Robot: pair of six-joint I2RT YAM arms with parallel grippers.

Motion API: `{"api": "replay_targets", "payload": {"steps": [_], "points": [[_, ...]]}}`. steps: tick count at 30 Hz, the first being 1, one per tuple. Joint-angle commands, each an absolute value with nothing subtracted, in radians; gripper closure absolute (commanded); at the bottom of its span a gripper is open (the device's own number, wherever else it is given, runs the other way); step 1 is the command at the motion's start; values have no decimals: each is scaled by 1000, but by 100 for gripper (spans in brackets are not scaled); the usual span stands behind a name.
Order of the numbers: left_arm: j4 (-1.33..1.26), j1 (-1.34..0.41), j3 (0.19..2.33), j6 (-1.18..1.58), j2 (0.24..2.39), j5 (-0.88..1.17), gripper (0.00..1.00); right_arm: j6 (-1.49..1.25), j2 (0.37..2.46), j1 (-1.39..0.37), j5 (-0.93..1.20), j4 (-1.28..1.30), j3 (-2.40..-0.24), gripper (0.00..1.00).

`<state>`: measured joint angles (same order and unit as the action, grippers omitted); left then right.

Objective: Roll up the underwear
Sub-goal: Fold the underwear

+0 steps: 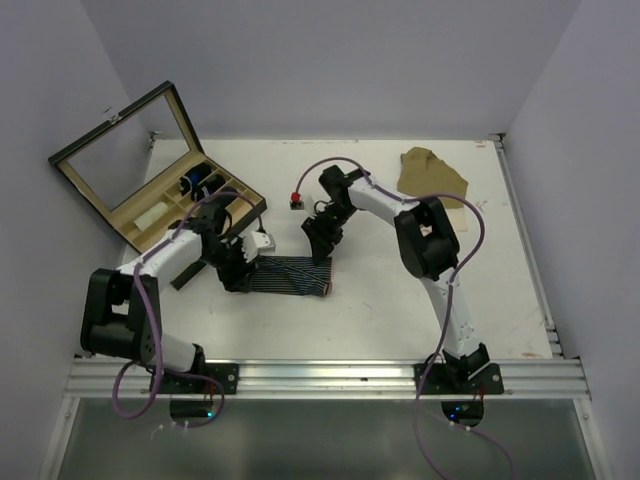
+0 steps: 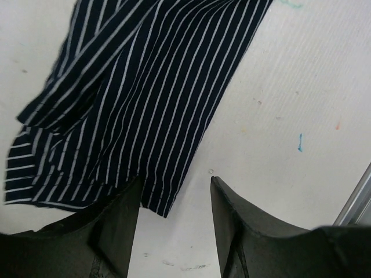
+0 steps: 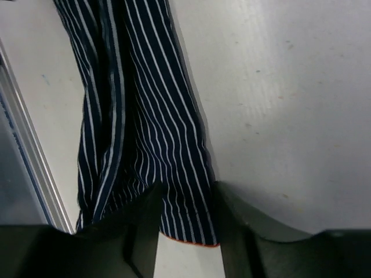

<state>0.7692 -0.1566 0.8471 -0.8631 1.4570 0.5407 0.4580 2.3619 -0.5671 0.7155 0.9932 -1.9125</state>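
Ideally, with the striped underwear (image 1: pixel 290 273) lying on the table (image 1: pixel 400 305), the left gripper (image 2: pixel 175 186) and right gripper (image 3: pixel 188 192), jaws apart astride its opposite ends, should pinch both edges evenly before rolling.

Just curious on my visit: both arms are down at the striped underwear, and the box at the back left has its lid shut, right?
Not quite: the top view shows the box with its lid standing open. Both are indeed down at the striped underwear.
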Motion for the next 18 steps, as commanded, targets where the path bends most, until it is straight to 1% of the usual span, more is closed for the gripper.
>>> {"api": "replay_targets", "payload": {"steps": [1, 2, 3, 4, 5, 7, 8, 9, 10, 11, 12, 13, 14, 15, 16, 18], "points": [[721, -189, 805, -838, 1500, 471, 46, 468, 2301, -561, 713, 928, -1821, 60], [704, -193, 802, -816, 1514, 462, 46, 450, 2286, -561, 713, 907, -1759, 65], [668, -202, 807, -805, 1528, 456, 46, 446, 2278, -561, 710, 904, -1729, 81], [648, -202, 813, -795, 1557, 448, 46, 440, 2266, -561, 701, 896, -1697, 91], [626, -202, 825, -769, 1574, 445, 46, 408, 2254, -557, 695, 867, -1624, 95], [572, -202, 877, -749, 1635, 463, 46, 343, 2195, -552, 706, 832, -1541, 95], [560, -207, 900, -736, 1663, 475, 46, 310, 2172, -548, 709, 781, -1455, 95], [537, -218, 926, -729, 1692, 488, 46, 275, 2125, -546, 712, 755, -1413, 94], [528, -225, 989, -709, 1750, 518, 46, 223, 2105, -548, 748, 736, -1379, 89], [523, -236, 1021, -703, 1779, 537, 46, 200, 2083, -545, 771, 718, -1326, 74], [511, -256, 1087, -695, 1831, 569, 46, 146, 2047, -545, 808, 706, -1304, 53], [502, -268, 1113, -684, 1854, 577, 45, 121, 2024, -545, 824, 692, -1274, 49], [471, -284, 1144, -680, 1876, 583, 45, 98, 2005, -545, 839, 675, -1263, 38], [460, -317, 1172, -678, 1899, 587, 44, 78, 1967, -545, 851, 669, -1256, 33], [454, -333, 1242, -675, 1951, 594, 43, 46, 1947, -545, 888, 657, -1246, 32], [427, -380, 1311, -661, 2008, 597, 41, 26, 1907, -543, 899, 649, -1241, 29]]}}
